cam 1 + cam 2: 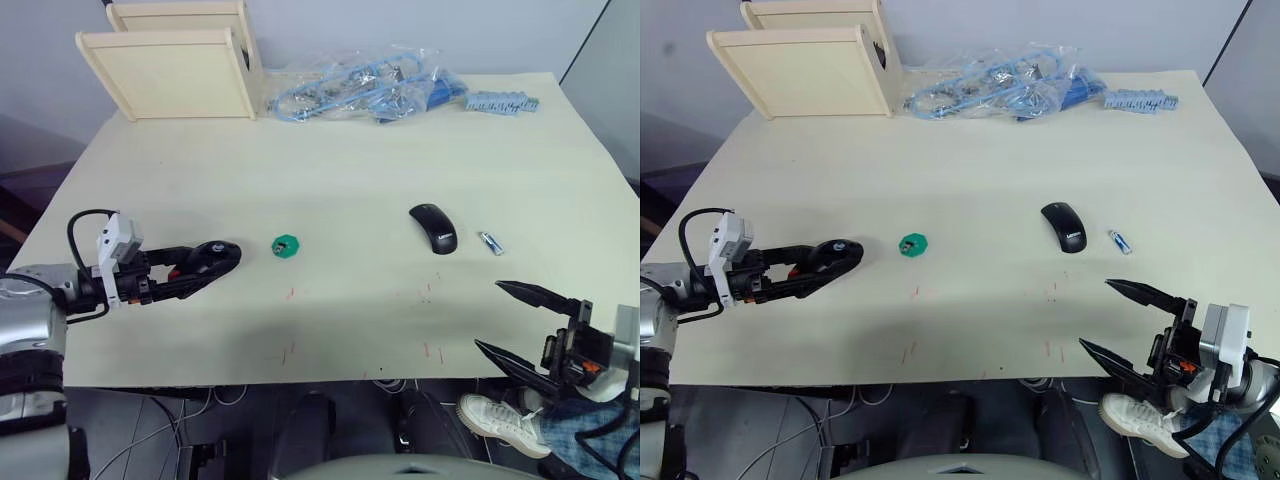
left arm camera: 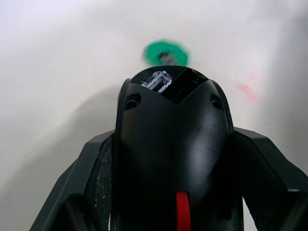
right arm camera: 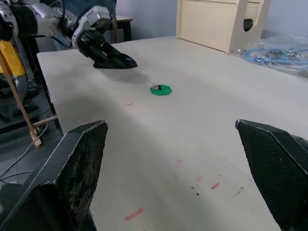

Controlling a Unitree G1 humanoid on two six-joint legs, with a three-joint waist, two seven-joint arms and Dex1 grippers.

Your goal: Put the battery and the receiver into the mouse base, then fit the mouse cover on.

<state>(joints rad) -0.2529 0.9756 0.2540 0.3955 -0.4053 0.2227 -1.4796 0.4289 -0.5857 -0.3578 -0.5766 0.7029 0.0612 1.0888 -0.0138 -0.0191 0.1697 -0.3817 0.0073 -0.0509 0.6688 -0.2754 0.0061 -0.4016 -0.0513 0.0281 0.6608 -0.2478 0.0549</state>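
Your left gripper (image 1: pixel 205 262) is clamping the black, red-cored mouse base (image 1: pixel 212 255), carrying it through the air; your right gripper (image 1: pixel 512 322), at four o'clock, is gaping wide, empty.

A: How is the light?

B: Bright, even and soft over the pale table (image 1: pixel 340 180); shadows are faint, a grey smudge just under the left gripper (image 1: pixel 222 257).

A: Any glare?

B: A mild sheen on the mouse cover (image 1: pixel 433 227) and on the plastic bags (image 1: pixel 370 85) at the upper centre.

A: Focus?

B: In the left wrist view the green disc (image 2: pixel 166 53) at top centre is blurred, and the mouse base (image 2: pixel 173 144) is sharper.
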